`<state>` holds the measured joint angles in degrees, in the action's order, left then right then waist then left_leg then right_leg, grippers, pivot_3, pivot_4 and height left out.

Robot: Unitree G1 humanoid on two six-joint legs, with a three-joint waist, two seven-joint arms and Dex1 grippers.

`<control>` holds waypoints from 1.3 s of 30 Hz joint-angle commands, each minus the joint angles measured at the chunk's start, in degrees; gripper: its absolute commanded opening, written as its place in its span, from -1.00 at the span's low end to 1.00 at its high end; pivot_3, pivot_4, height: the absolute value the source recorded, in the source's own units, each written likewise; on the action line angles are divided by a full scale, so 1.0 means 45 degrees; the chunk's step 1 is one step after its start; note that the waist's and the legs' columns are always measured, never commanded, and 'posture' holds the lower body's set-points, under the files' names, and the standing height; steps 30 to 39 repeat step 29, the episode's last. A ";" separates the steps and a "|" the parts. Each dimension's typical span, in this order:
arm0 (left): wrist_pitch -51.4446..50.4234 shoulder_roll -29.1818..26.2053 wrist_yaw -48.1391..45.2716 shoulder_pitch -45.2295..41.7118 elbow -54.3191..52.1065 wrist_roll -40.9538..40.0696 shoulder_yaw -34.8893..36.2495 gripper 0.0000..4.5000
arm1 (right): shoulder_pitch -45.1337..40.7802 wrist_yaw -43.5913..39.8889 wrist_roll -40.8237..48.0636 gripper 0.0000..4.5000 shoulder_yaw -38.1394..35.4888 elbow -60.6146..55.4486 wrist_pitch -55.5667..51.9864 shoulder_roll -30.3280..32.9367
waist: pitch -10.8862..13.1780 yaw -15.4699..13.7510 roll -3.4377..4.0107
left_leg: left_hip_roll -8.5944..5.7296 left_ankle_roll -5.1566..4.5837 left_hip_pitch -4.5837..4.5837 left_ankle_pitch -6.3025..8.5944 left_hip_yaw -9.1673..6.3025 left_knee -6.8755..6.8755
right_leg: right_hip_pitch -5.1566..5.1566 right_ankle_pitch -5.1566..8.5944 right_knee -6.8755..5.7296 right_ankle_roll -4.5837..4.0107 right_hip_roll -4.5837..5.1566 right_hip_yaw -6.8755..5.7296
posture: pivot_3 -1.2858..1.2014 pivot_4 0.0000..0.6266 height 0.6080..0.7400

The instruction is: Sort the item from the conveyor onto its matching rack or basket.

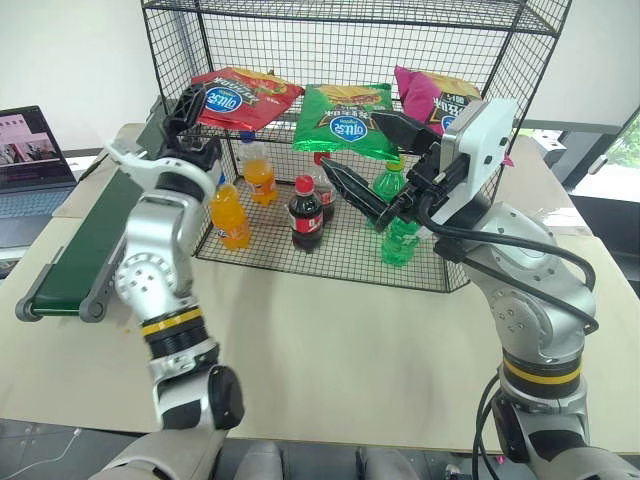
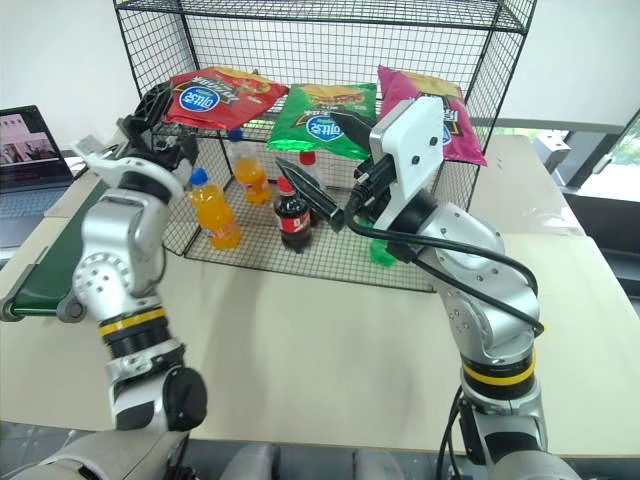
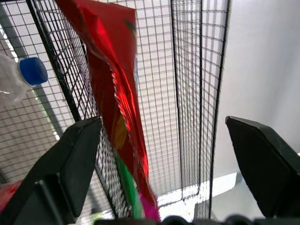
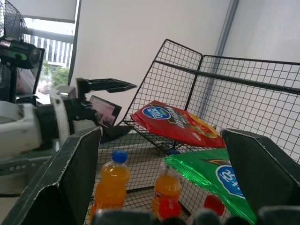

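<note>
Red chip bag [image 1: 245, 97] lying flat on the upper tier of the wire rack [image 1: 480, 160], at the shelf's nine-o'clock end, beside the green chip bag [image 1: 348, 120] and, further toward three o'clock, the pink chip bag [image 1: 432, 97]. Left tool [image 1: 190, 112] just off the bag's near corner, at about eight o'clock from it, fingers [image 3: 70, 168] spread wide and holding nothing; in the left wrist view, bag edge hanging between the parted fingers, apparently free of both. Right tool [image 1: 375, 160] raised before the rack at mid-height, fingers likewise parted and empty, below the green bag. Step in hand, judged: release and withdrawal after placement. Best done by drawing the left tool straight back out of the mesh opening, fingers kept wide to avoid snagging the crinkled edge or dragging the bag off the tier. Conveyor [image 1: 90, 245] at nine o'clock on the counter [image 1: 330, 340], belt bare. Orange bottles [image 1: 230, 215] and cola bottle [image 1: 305, 212] on the lower tier.
</note>
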<state>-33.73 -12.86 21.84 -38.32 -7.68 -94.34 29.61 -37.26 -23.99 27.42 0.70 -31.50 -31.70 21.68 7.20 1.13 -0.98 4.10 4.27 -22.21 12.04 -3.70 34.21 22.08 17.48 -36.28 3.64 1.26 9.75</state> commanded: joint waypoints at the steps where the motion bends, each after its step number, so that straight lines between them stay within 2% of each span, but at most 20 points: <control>1: -0.2513 -0.2236 -0.1244 0.1633 -0.1857 -0.1458 -0.0538 1.00 | 0.0986 -0.0725 0.0010 1.00 -0.0109 -0.0681 0.0746 0.0364 | 0.0000 0.0007 0.0002 | 0.0000 0.0001 0.0003 0.0000 -0.0003 -0.0002 | 0.0001 0.0001 -0.0009 0.0000 0.0002 0.0000 | 0.03 -0.52 1.00; 4: -0.4033 -0.4476 -0.3388 0.3664 -0.2522 -0.0007 -0.1305 1.00 | 0.2635 -0.1112 -0.0028 1.00 0.0177 -0.0971 0.0687 0.0694 | 0.0003 -0.0059 0.0009 | -0.0001 0.0002 0.0008 0.0000 -0.0008 -0.0009 | -0.0005 0.0003 0.0009 0.0001 0.0007 -0.0010 | 0.03 -0.52 1.00; 6: -0.3851 -0.5852 -0.5006 0.4747 -0.2684 0.2776 -0.2311 1.00 | 0.4132 -0.1483 -0.0379 1.00 0.0477 -0.0972 0.0930 0.1067 | 0.0009 -0.0089 0.0016 | -0.0011 0.0011 0.0002 -0.0004 -0.0006 -0.0010 | -0.0001 0.0005 0.0017 0.0001 0.0014 -0.0013 | 0.03 -0.52 1.00; 9: -0.2567 -0.7047 -0.6832 0.5477 -0.2683 0.6526 -0.3909 1.00 | 0.5825 -0.1289 -0.0755 1.00 0.0569 -0.0919 0.0911 0.1202 | 0.0016 -0.0091 0.0019 | -0.0015 0.0068 0.0051 -0.0035 -0.0004 -0.0075 | 0.0019 0.0010 0.0049 -0.0007 0.0012 -0.0013 | 0.03 -0.52 1.00; 12: -0.0508 -0.7290 -0.7582 0.5772 -0.2349 1.0322 -0.5496 1.00 | 0.7075 -0.0469 -0.1578 1.00 0.0734 -0.0812 0.0920 0.0982 | 0.0021 -0.0060 0.0017 | -0.0015 0.0090 0.0022 -0.0049 0.0000 -0.0087 | 0.0025 0.0025 0.0048 -0.0023 0.0012 -0.0010 | 0.03 -0.52 1.00; 16: 0.1641 -0.6431 -0.7887 0.6078 -0.1567 1.3351 -0.6521 1.00 | 0.8483 0.0671 -0.2777 1.00 0.0691 -0.0328 0.1607 0.0379 | 0.0018 -0.0050 0.0013 | -0.0014 0.0074 0.0011 -0.0039 0.0001 -0.0097 | 0.0025 0.0023 0.0057 -0.0023 0.0012 -0.0004 | 0.03 -0.52 1.00; 22: 0.3414 -0.4654 -0.8127 0.6770 -0.0241 1.5555 -0.6940 1.00 | 0.9460 0.2275 -0.4209 1.00 0.0417 0.0391 0.2451 -0.0649 | 0.0016 -0.0022 0.0012 | -0.0014 0.0040 -0.0005 -0.0020 0.0002 -0.0080 | 0.0022 0.0022 0.0055 -0.0022 0.0013 0.0000 | 0.03 -0.52 1.00; 27: 0.3959 -0.3702 -0.8738 0.6838 0.0545 1.6200 -0.6850 1.00 | 0.9357 0.2966 -0.4756 1.00 0.0324 0.0786 0.2788 -0.1291 | 0.0016 -0.0026 0.0011 | -0.0014 0.0032 0.0003 -0.0026 0.0001 -0.0070 | 0.0016 0.0016 0.0038 -0.0009 0.0011 0.0000 | 0.03 -0.52 1.00; 39: 0.3840 -0.3501 -0.9059 0.6802 0.0634 1.6134 -0.6710 1.00 | 0.9325 0.3000 -0.4887 1.00 0.0388 0.0859 0.2876 -0.1378 | 0.0016 -0.0038 0.0011 | -0.0015 0.0032 0.0000 -0.0027 0.0001 -0.0066 | 0.0013 0.0015 0.0039 -0.0007 0.0012 0.0000 | 0.03 -0.52 1.00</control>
